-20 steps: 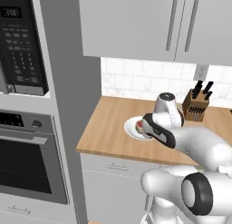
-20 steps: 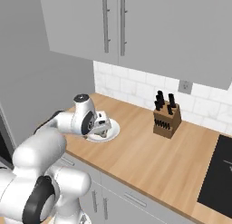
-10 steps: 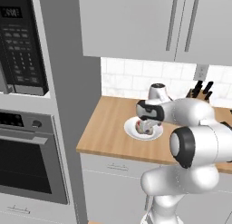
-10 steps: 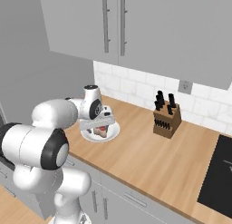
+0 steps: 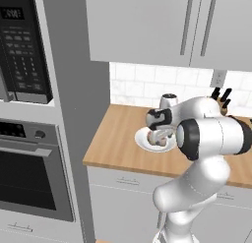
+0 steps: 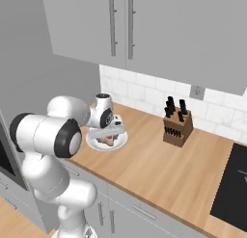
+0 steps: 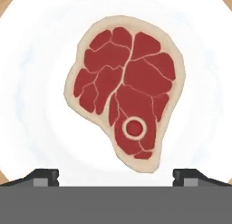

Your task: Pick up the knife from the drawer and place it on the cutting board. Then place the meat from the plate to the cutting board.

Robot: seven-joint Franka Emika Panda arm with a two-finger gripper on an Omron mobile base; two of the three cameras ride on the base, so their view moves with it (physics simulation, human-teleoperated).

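**Arm folded in tighter over plate**

Arm's elbow now bulks closer to the cameras than half a second back. Wooden counter [image 6: 159, 165] unchanged. Plate [image 7: 31, 82] sits near its left end, partly hidden by the wrist. Meat [image 7: 124, 94] lies centred on plate. Gripper [image 7: 115, 175] hovers above, tips apart, nothing between them. Knife block [image 6: 177, 128] stands well apart.

Arm: white, dark joints, folded forward over the bench's left end. Wrist: pitched downward. Tool [image 7: 116, 175]: pointing down, fingers spread wide, nothing between them.
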